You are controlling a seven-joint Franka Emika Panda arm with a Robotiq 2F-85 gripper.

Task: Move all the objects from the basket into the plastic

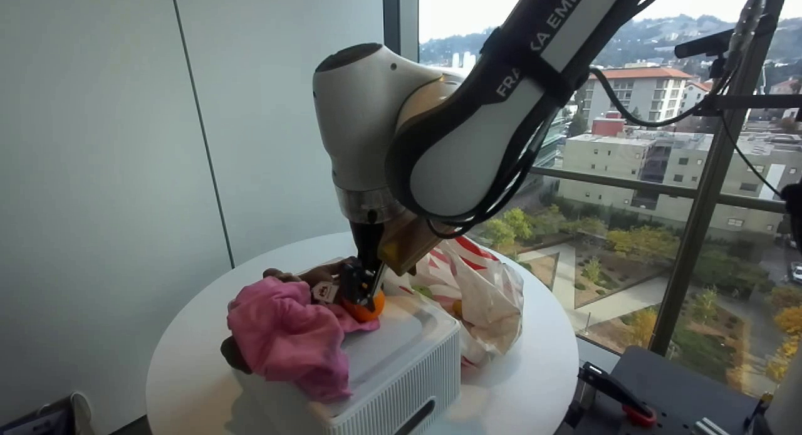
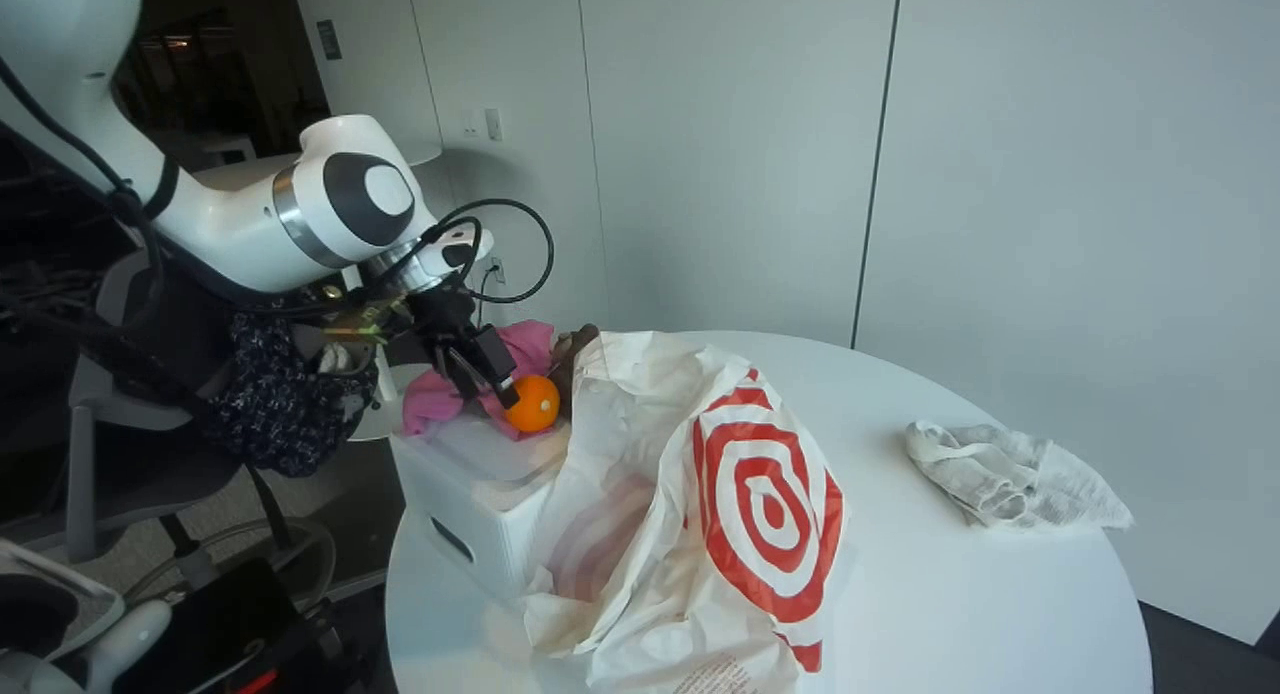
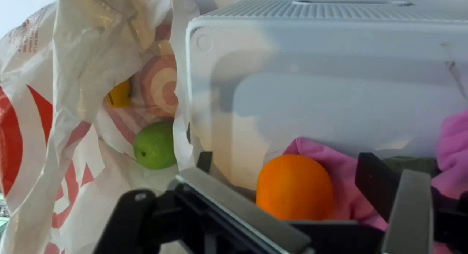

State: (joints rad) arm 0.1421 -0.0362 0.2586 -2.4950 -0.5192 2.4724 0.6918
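The end effector (image 3: 287, 166) is held over the white basket (image 3: 310, 100), jaws well apart, with the orange (image 3: 294, 188) framed between them in the wrist view; whether it is touched cannot be told. The orange is seen on top of the basket, against the pink cloth (image 1: 288, 335). In an exterior view, a brown plush-like piece (image 1: 319, 273) is found at ten o'clock from the orange and the plastic bag (image 1: 495, 319) at three, on the bench (image 1: 520, 388) beside the basket. Inside the bag, in the wrist view, a green fruit (image 3: 155, 145) and a yellow piece (image 3: 120, 96) are seen toward ten o'clock from the orange. A crumpled whitish cloth (image 2: 1010, 474) is seen at three o'clock from the bag in an exterior view.
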